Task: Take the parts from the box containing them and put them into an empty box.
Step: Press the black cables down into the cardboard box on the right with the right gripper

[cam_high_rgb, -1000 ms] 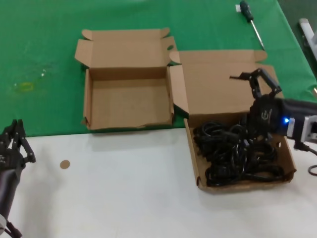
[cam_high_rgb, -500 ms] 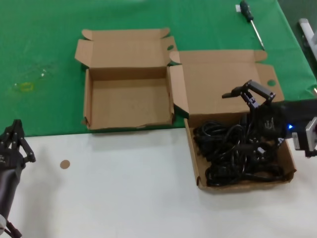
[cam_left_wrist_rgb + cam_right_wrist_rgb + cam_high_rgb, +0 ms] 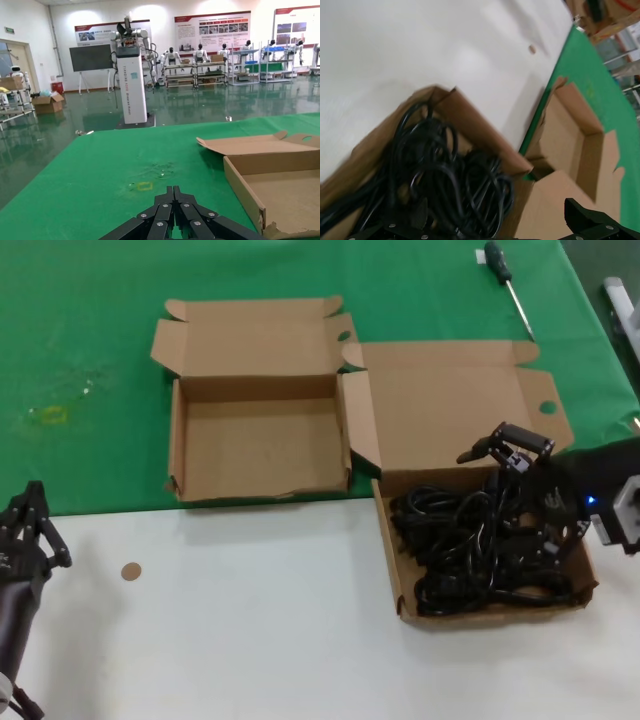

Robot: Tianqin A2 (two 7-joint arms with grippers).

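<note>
Landmark: empty box (image 3: pixel 258 445), on the green cloth (image 3: pixel 90 350), lid folded back, interior bare.

Left gripper (image 3: pixel 30 525): well left of the empty box and nearer the robot, at the edge of the white table (image 3: pixel 250 630); fingers drawn together, holding nothing, idle.

Small brown disc (image 3: pixel 130 571): on the white table, left of and nearer than the empty box.

Box containing the parts (image 3: pixel 395 570): just right of the empty box, flaps touching or nearly so; lid open and lying flat behind.

Parts (image 3: pixel 470 550): black cords in 1 tangled heap inside that box, none yet in the empty box.

Right gripper (image 3: pixel 508 450): right of the empty box, over the far right portion of the heap; jaws spread wide, nothing between them. Cords directly beneath and slightly nearer the robot than the fingertips; contact not discernible.

Screwdriver (image 3: pixel 505 280): far right, beyond both boxes, well apart.

Risk, judged: loops interlocked, so closing on 1 strand likely to drag several bundles or tug the light box. Shallow bite on a round cable likely to slip during the lift.
</note>
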